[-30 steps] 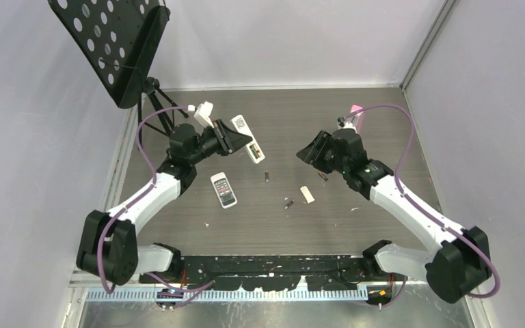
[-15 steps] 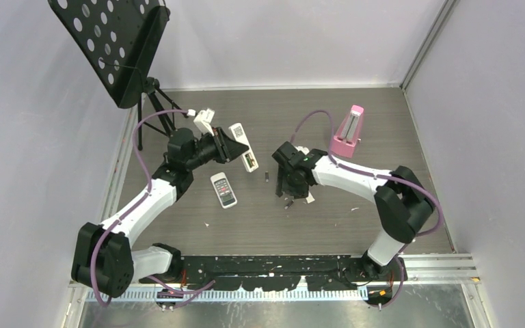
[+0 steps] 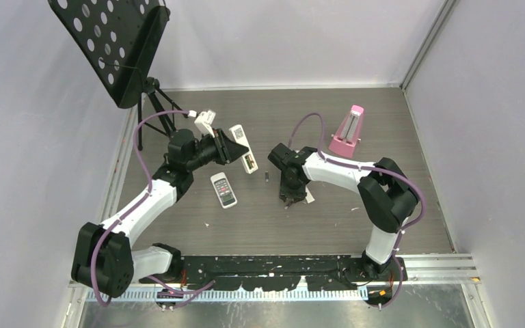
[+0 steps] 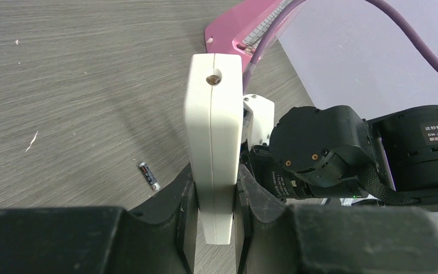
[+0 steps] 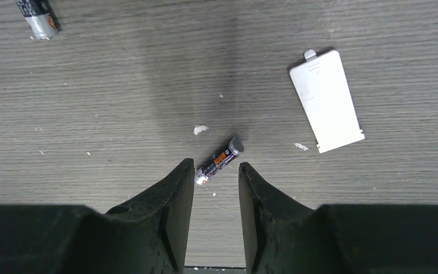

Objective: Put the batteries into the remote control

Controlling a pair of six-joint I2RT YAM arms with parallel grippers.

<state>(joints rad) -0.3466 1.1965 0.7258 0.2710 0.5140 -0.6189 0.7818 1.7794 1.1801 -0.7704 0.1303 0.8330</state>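
My left gripper [image 4: 215,191] is shut on the white remote control [image 4: 214,131] and holds it on edge above the table; in the top view [image 3: 243,148] its back with the open battery bay faces up. My right gripper [image 5: 217,166] is open and points down at the table, with one dark battery [image 5: 220,160] lying slanted just ahead of its fingertips. It shows at centre in the top view [image 3: 289,197]. Another battery [image 5: 39,17] lies to the upper left, also seen in the top view [image 3: 266,177] and the left wrist view [image 4: 149,175].
The white battery cover [image 5: 326,100] lies flat right of my right gripper. A second white remote [image 3: 223,190] with buttons lies face up under my left arm. A pink metronome [image 3: 347,130] stands at the back right. A black music stand [image 3: 113,48] stands at the back left.
My right arm has swung in from the right to the table's centre and come down over the battery. My left gripper with the remote has shifted slightly toward the front.
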